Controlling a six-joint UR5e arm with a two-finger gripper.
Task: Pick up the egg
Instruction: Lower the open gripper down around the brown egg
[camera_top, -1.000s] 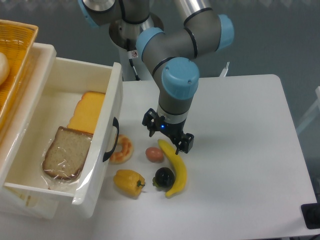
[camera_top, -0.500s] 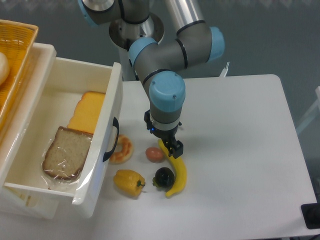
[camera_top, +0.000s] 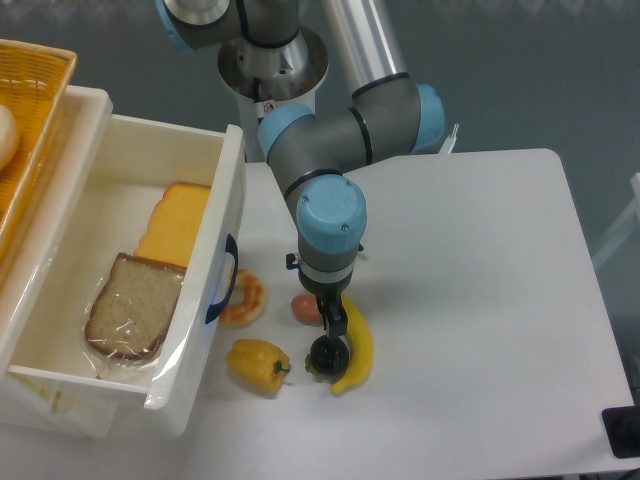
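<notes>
The egg (camera_top: 303, 308) is a small pinkish-brown oval lying on the white table, between the donut and the banana. Only its left part shows, because the arm's wrist covers the rest. My gripper (camera_top: 319, 301) hangs right over it, turned so that one dark finger (camera_top: 333, 323) reaches down past the egg's right side toward the black fruit. The other finger is hidden under the wrist. The jaws stand apart and nothing is held.
A glazed donut (camera_top: 246, 297) lies left of the egg, beside the open white drawer (camera_top: 226, 205) holding bread (camera_top: 125, 305). A banana (camera_top: 358, 350), a black round fruit (camera_top: 326, 356) and a yellow pepper (camera_top: 258, 364) lie just in front. A wicker basket (camera_top: 40, 100) stands at the far left.
The gripper has shifted left and down toward the egg while rotating. Its fingers, earlier spread out beside the banana, now line up over the egg. No object has moved.
</notes>
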